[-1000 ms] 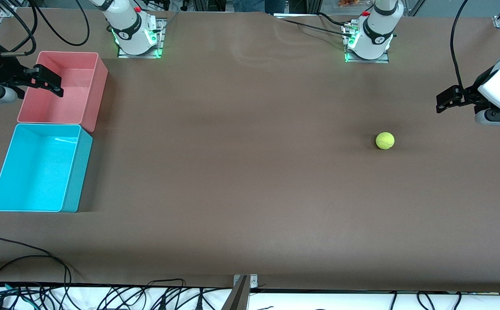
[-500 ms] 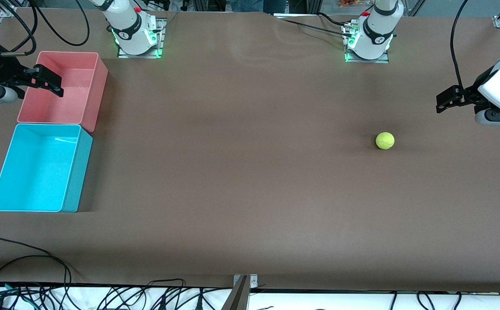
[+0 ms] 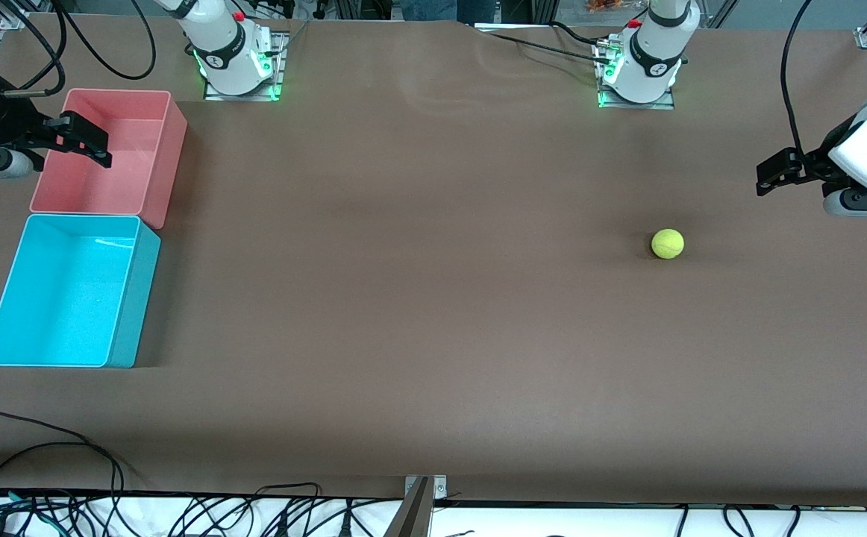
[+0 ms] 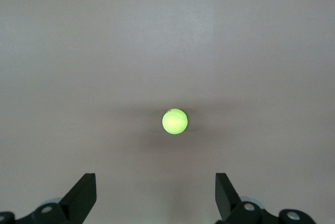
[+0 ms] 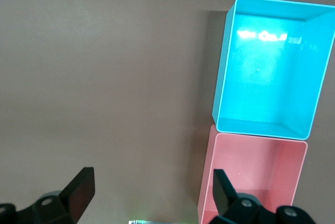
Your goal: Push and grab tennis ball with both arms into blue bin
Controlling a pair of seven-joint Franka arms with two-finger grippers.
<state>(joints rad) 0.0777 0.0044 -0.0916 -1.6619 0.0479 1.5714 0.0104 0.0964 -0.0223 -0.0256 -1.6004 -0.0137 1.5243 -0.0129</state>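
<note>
Both grippers hang spread wide, empty: the left gripper [image 3: 769, 177] near the fuzzy yellow-green tennis ball [image 3: 668, 244], the right gripper [image 3: 83, 142] over the pink plastic bin [image 3: 168, 142]. The light ball will likely roll at a nudge; pinch across its middle.

One tennis ball [image 3: 668, 244], one blue bin [image 3: 1, 303], one pink bin [image 3: 172, 142], two arms [image 3: 862, 153].

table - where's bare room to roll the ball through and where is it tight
Widest free patch: bare table between the tennis ball and the blue bin. Tight at the right arm's end: pink bin touches the blue one, right gripper over it. Left gripper hangs open near the ball.
</note>
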